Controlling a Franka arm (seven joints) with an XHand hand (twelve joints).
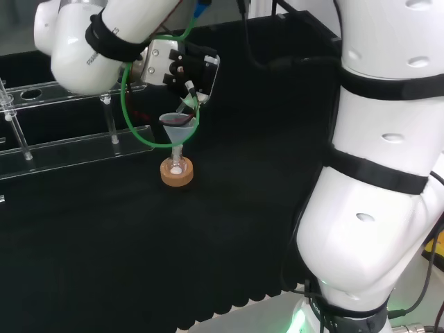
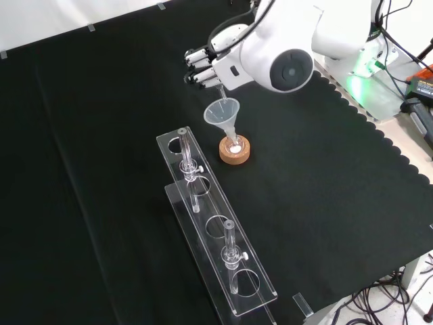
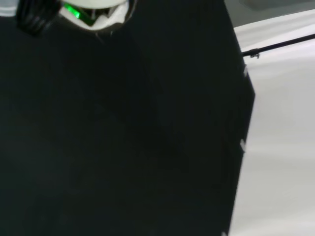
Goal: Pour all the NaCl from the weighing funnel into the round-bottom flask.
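I have the hand [image 1: 182, 68], fingers [image 2: 197, 68] curled round the tilted weighing funnel [image 1: 189, 99], over the cone funnel [image 2: 223, 112] in the flask on the cork ring (1 nudge topples it, spilling NaCl).

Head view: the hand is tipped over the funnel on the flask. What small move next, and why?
Probably hold the tilt and tip slightly further. The hand has its fingers curled round a slim clear piece, likely the weighing funnel, slanting down into the funnel in the flask on the cork ring. White powder already lies at the flask's bottom; I cannot tell what remains.
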